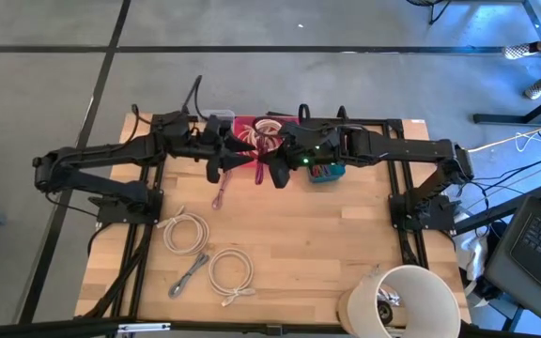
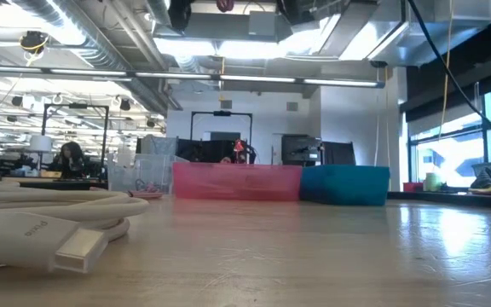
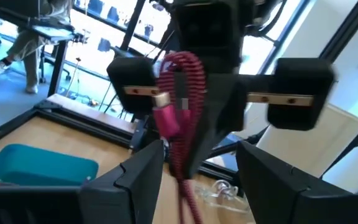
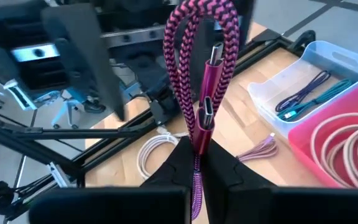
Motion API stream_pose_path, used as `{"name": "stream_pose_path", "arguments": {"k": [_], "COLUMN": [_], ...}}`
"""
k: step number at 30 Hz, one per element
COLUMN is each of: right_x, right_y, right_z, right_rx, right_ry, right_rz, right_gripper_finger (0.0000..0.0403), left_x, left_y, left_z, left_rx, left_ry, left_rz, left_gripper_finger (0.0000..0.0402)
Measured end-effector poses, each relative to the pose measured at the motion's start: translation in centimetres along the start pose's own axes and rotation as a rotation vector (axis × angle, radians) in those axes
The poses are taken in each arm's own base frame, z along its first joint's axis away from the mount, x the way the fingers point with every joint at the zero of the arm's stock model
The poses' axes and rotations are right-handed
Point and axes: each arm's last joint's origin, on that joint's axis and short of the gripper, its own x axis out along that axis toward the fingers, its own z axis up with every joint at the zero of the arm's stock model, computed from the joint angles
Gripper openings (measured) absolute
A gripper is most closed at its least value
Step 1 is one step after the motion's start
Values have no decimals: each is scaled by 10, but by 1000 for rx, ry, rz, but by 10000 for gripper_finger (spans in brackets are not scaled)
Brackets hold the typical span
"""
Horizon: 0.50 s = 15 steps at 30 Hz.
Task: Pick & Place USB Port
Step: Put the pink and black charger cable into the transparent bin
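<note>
A magenta-and-black braided USB cable (image 4: 201, 25), folded into a bunch with metal plugs, is held up over the table's far middle, in front of the pink bin (image 1: 252, 131). My right gripper (image 4: 197, 177) is shut on it, reaching in from the right (image 1: 278, 171). My left gripper (image 3: 201, 155) is open and faces it from the left (image 1: 220, 161). Its two fingers stand on either side of the cable (image 3: 182, 93). Both grippers show in part at the top edge of the low view. My right gripper pinches the folded cable between its two fingers, on several strands just below the plugs (image 4: 197, 152). It comes roughly level from the table's right. The folded end sticks out past the fingertips, lifted clear, and a loose tail (image 3: 188, 199) hangs down.
A clear bin (image 4: 316, 81) with thin cables sits left of the pink bin, which holds white coils (image 4: 347, 140). A teal bin (image 1: 328, 173) sits to its right. White coiled cables (image 1: 186, 231) (image 1: 230, 272), a pink cable (image 1: 222, 192) and a grey one (image 1: 191, 272) lie on the table. A white bucket (image 1: 404, 300) stands near-right.
</note>
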Motion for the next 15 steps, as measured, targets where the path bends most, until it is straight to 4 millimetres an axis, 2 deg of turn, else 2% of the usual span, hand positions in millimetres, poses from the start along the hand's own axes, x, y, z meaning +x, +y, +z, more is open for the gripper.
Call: {"name": "stream_pose_path", "arguments": {"k": [5,15], "right_x": [0,0], "right_y": [1,2], "right_z": [1,1], "right_rx": [1,-3], "right_ry": [-2,5], "right_rz": [17,38], "right_gripper_finger": [10,10], "left_x": [5,18], "left_y": [9,21], "left_z": [-2,0], "left_rx": [1,-19], "left_ry": [14,-17], "left_rz": [22,-63], "left_gripper_finger": [196,196]}}
